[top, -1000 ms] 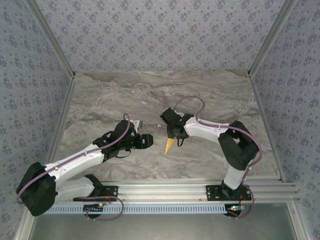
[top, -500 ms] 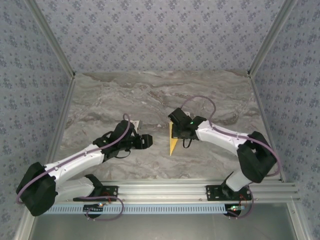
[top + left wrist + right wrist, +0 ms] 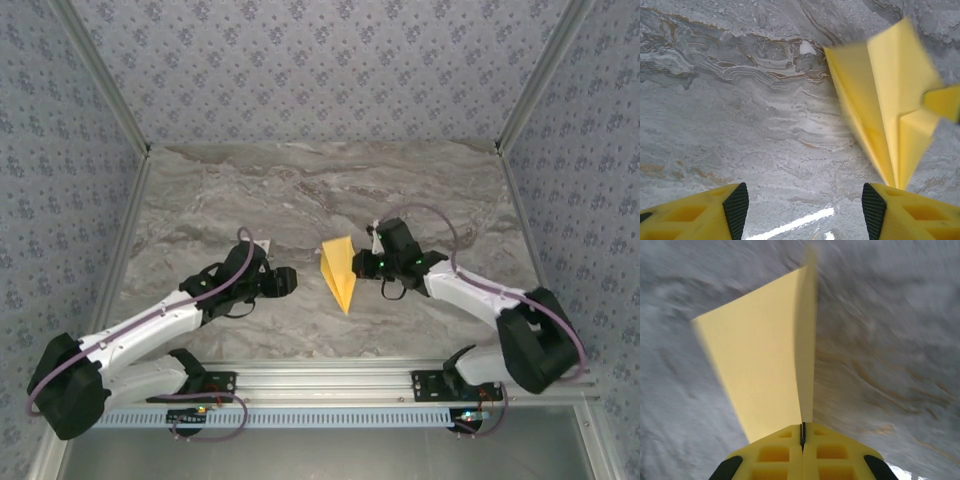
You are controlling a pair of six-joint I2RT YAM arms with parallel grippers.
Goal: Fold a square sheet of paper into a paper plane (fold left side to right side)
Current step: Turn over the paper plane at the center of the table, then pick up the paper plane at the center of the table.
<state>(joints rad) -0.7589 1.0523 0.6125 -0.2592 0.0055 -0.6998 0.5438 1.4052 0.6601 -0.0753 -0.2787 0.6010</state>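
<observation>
The square sheet of paper stands folded into a mustard-yellow paper plane [image 3: 340, 272], a slim dart with its sharp tip toward the near edge. My right gripper [image 3: 364, 265] is shut on the plane's centre fold from the right. In the right wrist view the paper plane [image 3: 760, 370] fans out ahead of the closed right gripper [image 3: 802, 432]. My left gripper [image 3: 291, 281] is open a little to the plane's left, apart from it. Through the left wrist camera the paper plane [image 3: 885, 105] shows at upper right, beyond the open left gripper [image 3: 805, 202], which holds nothing.
The grey marble table [image 3: 250, 190] stretches behind and to both sides of the arms. Patterned walls and aluminium rails [image 3: 400, 372] bound it. A small white mark [image 3: 806, 47] lies on the marble near the plane's tail.
The right arm swung out to the right and a little higher, its jaws closed on the plane, which turned broad side up. The left gripper drew back slightly.
</observation>
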